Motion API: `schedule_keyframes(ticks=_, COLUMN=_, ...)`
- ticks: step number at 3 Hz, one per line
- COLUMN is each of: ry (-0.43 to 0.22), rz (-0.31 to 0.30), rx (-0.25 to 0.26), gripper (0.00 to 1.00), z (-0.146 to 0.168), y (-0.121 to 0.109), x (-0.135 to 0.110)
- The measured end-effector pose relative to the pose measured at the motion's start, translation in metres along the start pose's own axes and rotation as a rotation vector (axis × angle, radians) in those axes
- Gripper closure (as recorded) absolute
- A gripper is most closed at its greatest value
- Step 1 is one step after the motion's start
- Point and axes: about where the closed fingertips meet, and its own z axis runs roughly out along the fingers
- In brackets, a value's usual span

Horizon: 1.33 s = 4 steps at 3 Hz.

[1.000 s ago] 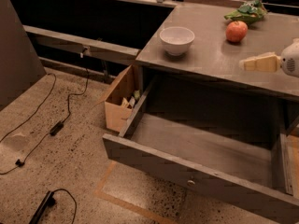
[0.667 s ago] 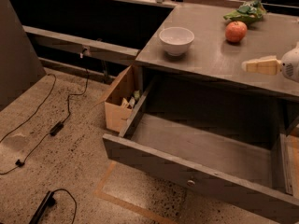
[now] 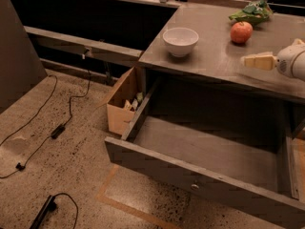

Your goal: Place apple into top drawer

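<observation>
The red-orange apple [image 3: 241,32] sits on the grey counter [image 3: 209,56] toward the back right, just in front of a green leafy bag [image 3: 252,12]. The top drawer [image 3: 143,159] is pulled wide open below the counter, its inside bare, with a small round metal knob [image 3: 194,186] on its front panel. My gripper [image 3: 248,61] comes in from the right edge over the counter, its pale fingers pointing left. It lies in front of the apple, apart from it, and holds nothing.
A white bowl [image 3: 180,41] stands on the counter's left part. A small brown cardboard box [image 3: 121,101] with items sits on the floor left of the drawer. Black cables [image 3: 57,128] lie across the speckled floor. A dark shelf runs along the back.
My gripper has shifted slightly left and back over the counter. The apple, bowl and drawer have not moved.
</observation>
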Motion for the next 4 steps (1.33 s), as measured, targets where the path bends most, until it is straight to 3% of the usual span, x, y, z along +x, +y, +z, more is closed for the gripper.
schedule_keyframes(ticks=2, ry=-0.036, rz=0.113, rx=0.003, gripper=0.00, z=0.056, y=-0.003, x=-0.005)
schedule_keyframes(ticks=4, ry=-0.063, rz=0.127, rx=0.021, gripper=0.00, z=0.107, y=-0.006, x=-0.010)
